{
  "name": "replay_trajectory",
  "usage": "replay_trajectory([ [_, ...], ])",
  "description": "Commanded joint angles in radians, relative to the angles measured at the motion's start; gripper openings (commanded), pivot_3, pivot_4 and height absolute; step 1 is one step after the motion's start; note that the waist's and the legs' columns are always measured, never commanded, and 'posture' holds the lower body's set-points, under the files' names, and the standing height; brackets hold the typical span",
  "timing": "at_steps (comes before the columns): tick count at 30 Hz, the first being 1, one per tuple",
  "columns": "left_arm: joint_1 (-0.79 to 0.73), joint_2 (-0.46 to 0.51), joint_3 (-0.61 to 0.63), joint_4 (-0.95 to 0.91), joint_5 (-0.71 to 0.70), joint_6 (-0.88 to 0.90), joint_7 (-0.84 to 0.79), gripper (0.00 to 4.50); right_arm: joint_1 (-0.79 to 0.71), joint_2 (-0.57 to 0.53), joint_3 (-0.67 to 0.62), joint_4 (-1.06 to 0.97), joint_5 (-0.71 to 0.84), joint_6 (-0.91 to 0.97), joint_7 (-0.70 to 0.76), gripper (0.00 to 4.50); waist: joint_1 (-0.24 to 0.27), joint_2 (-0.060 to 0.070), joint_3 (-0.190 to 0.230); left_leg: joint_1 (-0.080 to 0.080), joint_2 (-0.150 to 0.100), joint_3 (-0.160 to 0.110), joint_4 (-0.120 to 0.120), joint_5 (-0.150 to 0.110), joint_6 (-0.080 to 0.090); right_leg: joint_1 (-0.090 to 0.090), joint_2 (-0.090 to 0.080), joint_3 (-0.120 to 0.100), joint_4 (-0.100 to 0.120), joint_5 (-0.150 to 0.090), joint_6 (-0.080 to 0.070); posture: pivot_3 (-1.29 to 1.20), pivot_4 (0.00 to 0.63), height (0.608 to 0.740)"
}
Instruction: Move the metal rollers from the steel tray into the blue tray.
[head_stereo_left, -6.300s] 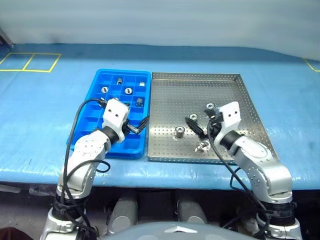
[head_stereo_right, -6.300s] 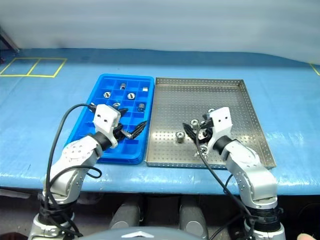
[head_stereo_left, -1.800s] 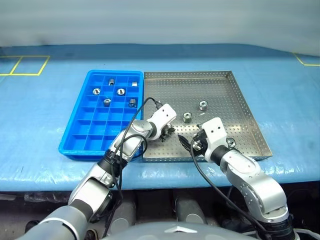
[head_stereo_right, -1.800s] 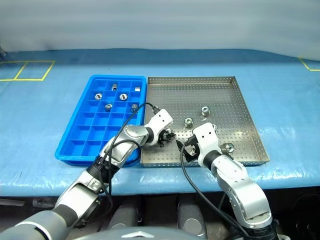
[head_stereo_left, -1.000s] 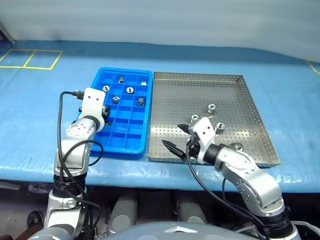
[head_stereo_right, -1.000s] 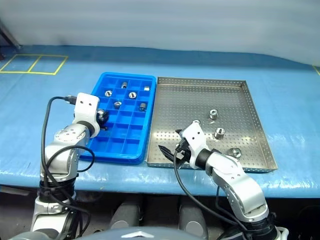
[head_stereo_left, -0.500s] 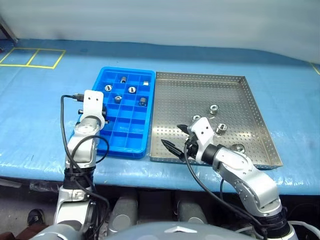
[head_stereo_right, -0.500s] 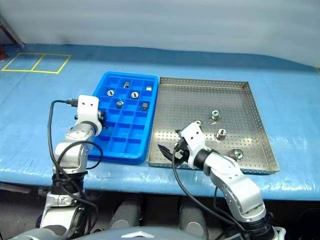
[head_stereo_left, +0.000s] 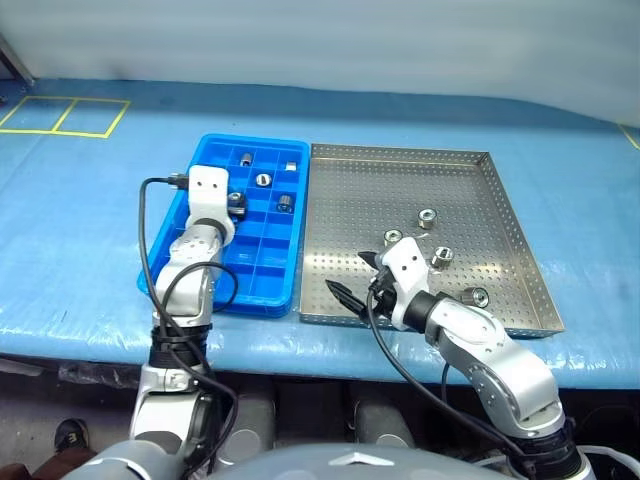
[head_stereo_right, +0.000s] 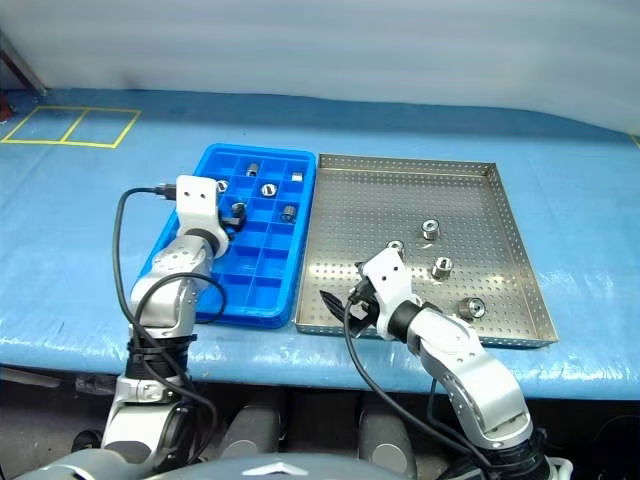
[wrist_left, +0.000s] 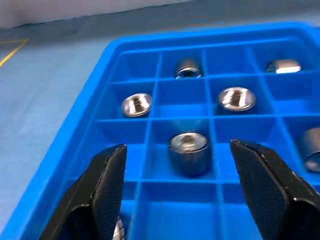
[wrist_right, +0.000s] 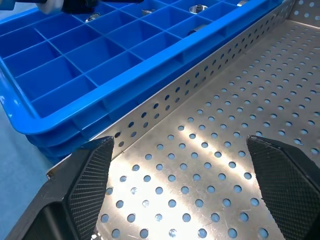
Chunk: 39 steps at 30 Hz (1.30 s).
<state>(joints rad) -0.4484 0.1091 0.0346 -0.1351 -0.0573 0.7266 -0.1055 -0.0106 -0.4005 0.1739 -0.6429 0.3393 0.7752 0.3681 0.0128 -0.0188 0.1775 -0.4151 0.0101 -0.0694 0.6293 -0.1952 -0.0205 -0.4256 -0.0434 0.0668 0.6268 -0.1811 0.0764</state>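
Left gripper (wrist_left: 177, 197) spread, roller (wrist_left: 188, 152) sits in blue tray (wrist_left: 111, 57); we lift straight out (right gripper (wrist_right: 182, 192) wide, empty), then fetch the 4 on the steel tray (head_stereo_left: 400, 185).

Shiny rollers (head_stereo_left: 427, 217) across steel tray (head_stereo_left: 400, 170) (others in blue tray (head_stereo_left: 258, 296))

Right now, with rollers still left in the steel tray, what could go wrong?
1. The left gripper hangs open just over the roller in the blue tray; pulling back, a finger might clip it or the dividers.
2. The right gripper sits low by the steel tray rim; a sideways move could hit the rim and shift both trays.
3. The remaining rollers could roll if nudged.
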Motion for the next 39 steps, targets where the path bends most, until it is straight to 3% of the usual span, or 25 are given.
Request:
replay_trajectory([
  [1,-0.035,0.047,-0.193,-0.104,-0.144,0.029,-0.314,3.62,0.022,-0.049,-0.064,-0.112,0.034,0.026,0.023,4.50,0.001,0.000,0.000,0.000,0.000,0.000,0.000,0.000,0.000,0.000,0.000,0.000,0.000,0.000,0.000,0.06,0.150,0.740],
  [3,-0.054,0.096,-0.295,-0.104,-0.163,0.033,-0.438,3.62,0.035,-0.094,-0.084,-0.156,0.051,0.034,0.053,4.50,-0.005,0.000,0.000,-0.001,-0.001,0.000,0.000,0.000,0.000,0.000,0.000,0.000,-0.001,0.000,0.000,0.04,0.150,0.740],
  [6,-0.120,0.125,-0.396,-0.025,-0.100,-0.017,-0.482,3.62,0.042,-0.131,-0.110,-0.168,0.055,0.044,0.060,4.50,-0.024,0.000,0.000,0.000,0.000,0.001,0.000,0.000,0.000,0.000,0.000,0.001,-0.001,0.000,0.000,0.01,0.150,0.740],
  [11,-0.239,0.085,-0.503,0.203,-0.014,-0.141,-0.517,3.62,0.054,-0.126,-0.120,-0.173,0.050,0.039,0.033,4.50,-0.048,0.001,0.000,0.001,0.000,0.002,0.001,0.000,0.000,0.000,0.000,0.001,0.000,0.000,0.000,-0.05,0.150,0.740],
  [22,-0.454,-0.125,-0.510,0.791,0.134,-0.373,-0.426,3.62,0.123,-0.085,-0.118,-0.220,0.024,0.009,-0.031,4.50,-0.083,0.000,0.000,-0.003,-0.001,0.002,0.000,-0.001,0.001,-0.002,0.000,0.002,-0.001,0.000,0.001,-0.17,0.150,0.740],
  [30,-0.520,-0.189,-0.483,1.015,0.186,-0.455,-0.400,3.62,0.152,-0.083,-0.099,-0.229,-0.003,-0.012,-0.044,4.50,-0.115,0.000,0.000,-0.001,-0.001,0.002,0.001,-0.001,0.001,-0.002,0.000,0.003,0.000,0.000,0.001,-0.18,0.150,0.740],
  [33,-0.533,-0.199,-0.466,1.056,0.203,-0.457,-0.369,3.06,0.145,-0.082,-0.097,-0.215,-0.013,-0.016,-0.044,4.50,-0.121,0.000,0.000,-0.001,-0.001,0.003,0.001,-0.001,0.001,-0.002,0.000,0.003,0.000,0.000,0.002,-0.17,0.150,0.740],
  [36,-0.527,-0.200,-0.445,1.059,0.200,-0.464,-0.372,2.01,0.138,-0.080,-0.091,-0.210,-0.021,-0.014,-0.045,4.50,-0.126,0.000,0.000,-0.001,-0.001,0.003,0.001,-0.001,0.001,-0.002,0.000,0.003,0.000,0.000,0.002,-0.16,0.150,0.740],
  [39,-0.516,-0.195,-0.436,1.046,0.208,-0.467,-0.384,1.85,0.131,-0.079,-0.084,-0.206,-0.029,-0.003,-0.050,4.50,-0.129,0.000,0.000,-0.001,-0.001,0.002,0.001,-0.001,0.001,-0.002,0.000,0.003,0.000,0.000,0.002,-0.15,0.150,0.740],
])
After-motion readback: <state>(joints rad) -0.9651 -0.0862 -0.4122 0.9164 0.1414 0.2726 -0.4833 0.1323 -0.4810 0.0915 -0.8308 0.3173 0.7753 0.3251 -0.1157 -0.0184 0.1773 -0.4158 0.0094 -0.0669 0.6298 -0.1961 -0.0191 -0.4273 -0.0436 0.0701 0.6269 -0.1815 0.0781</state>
